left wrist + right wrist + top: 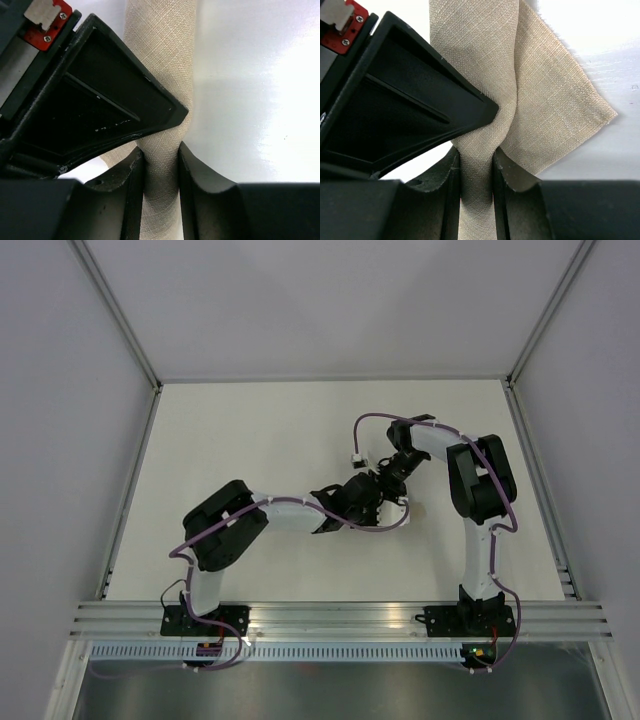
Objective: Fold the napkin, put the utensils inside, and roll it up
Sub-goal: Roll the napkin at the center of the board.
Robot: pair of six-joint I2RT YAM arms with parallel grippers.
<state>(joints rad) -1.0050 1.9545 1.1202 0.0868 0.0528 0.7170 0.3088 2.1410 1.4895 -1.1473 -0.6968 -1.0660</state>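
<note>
From the overhead camera I am seeing both arms reaching in to meet at the middle of the counter (250, 430). The left gripper (362, 502) and the right gripper (395, 472) are sitting just beside each other. They are hiding almost all of the napkin (419, 510), and only a small beige patch is peeking out to the right of them. From up there I cannot tell how either gripper stands.

The wrist cameras are settling that. Through the left wrist I am looking at the cloth drawn into a narrow roll-like column that runs straight away from the camera over the white surface. The gripper's fingers (131, 195) are pressing on it from both sides, so the left is closed narrow on the napkin.

Through the right wrist the cloth is looking looser. It is bunching into folds where those fingers (517, 200) are pinching it, and a flat flap is spreading out to the right, ending in a hemmed corner lying on the counter. The right is likewise clamped narrow on the napkin.
</note>
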